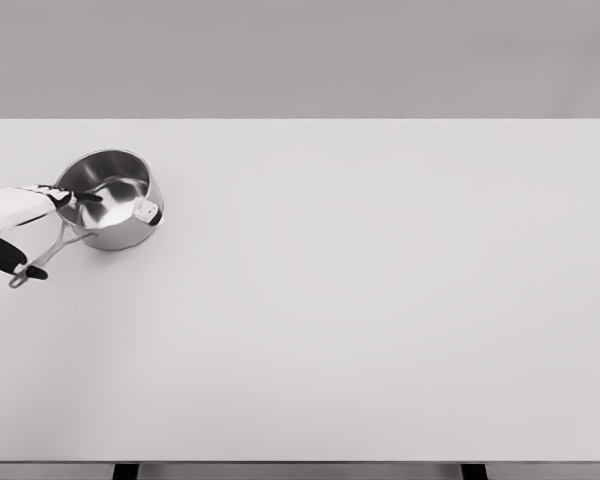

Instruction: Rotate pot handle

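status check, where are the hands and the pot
Left hand at near-left rim of pot, fingers over the rim, grip unclear. Right hand out of view. Pot handle points lower left, untouched. Table around it, nothing blocking.

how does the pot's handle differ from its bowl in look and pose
The pot's handle is thin, with a steel loop at its end, and slants toward the lower left; the bowl is round, shiny steel, and sits upright and open. The left robot hand rests at the bowl's rim, not on the handle. Both are on the white table.
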Robot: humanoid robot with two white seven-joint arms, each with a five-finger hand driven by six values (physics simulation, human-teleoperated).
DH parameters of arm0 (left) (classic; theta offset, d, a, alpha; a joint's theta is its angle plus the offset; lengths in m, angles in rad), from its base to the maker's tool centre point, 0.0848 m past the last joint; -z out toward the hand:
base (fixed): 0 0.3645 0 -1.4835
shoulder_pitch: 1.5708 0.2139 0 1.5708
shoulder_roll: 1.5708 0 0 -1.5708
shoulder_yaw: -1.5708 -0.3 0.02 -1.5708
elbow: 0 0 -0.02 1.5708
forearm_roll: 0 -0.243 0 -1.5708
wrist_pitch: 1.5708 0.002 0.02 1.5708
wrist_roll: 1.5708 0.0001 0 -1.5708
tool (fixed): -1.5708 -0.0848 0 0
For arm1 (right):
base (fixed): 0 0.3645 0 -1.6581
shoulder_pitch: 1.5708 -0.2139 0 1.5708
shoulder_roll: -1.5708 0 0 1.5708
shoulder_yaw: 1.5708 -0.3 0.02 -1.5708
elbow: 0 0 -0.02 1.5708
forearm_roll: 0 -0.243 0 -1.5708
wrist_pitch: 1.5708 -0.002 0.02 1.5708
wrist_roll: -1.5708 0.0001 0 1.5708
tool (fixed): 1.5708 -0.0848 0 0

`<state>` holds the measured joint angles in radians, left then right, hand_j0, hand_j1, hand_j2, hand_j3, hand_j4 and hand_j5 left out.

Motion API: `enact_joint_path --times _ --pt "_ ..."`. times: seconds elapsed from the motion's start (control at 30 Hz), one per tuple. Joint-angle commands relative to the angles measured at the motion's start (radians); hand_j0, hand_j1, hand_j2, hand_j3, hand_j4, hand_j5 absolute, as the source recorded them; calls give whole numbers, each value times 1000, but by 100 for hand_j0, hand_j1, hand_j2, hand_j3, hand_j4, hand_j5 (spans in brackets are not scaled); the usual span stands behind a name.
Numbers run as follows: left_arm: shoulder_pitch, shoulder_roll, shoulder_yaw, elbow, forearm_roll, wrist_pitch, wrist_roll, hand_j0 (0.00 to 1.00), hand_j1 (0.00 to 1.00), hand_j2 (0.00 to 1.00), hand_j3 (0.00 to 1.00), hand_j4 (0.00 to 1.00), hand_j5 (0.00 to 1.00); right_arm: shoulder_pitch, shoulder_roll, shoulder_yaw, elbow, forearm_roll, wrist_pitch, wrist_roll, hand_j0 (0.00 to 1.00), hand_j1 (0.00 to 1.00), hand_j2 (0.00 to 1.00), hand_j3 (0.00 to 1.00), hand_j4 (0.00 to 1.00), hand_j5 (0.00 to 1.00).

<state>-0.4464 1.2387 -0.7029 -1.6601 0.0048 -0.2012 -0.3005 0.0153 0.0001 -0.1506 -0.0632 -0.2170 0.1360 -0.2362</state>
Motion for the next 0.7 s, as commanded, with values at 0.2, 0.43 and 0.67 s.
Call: enact_joint_path --times 0.2,0.43,0.67 --pt "0 2 11 28 0 2 1 100 100 100 100 100 100 0 0 0 0 1 0 0 100 100 100 100 100 100" --pt "0 1 11 28 -69 55 43 100 100 100 100 100 100 0 0 0 0 -1 0 0 100 100 100 100 100 100" --pt "0 -2 11 28 -101 71 44 100 100 100 100 100 100 0 0 0 0 -1 0 0 100 100 100 100 100 100"
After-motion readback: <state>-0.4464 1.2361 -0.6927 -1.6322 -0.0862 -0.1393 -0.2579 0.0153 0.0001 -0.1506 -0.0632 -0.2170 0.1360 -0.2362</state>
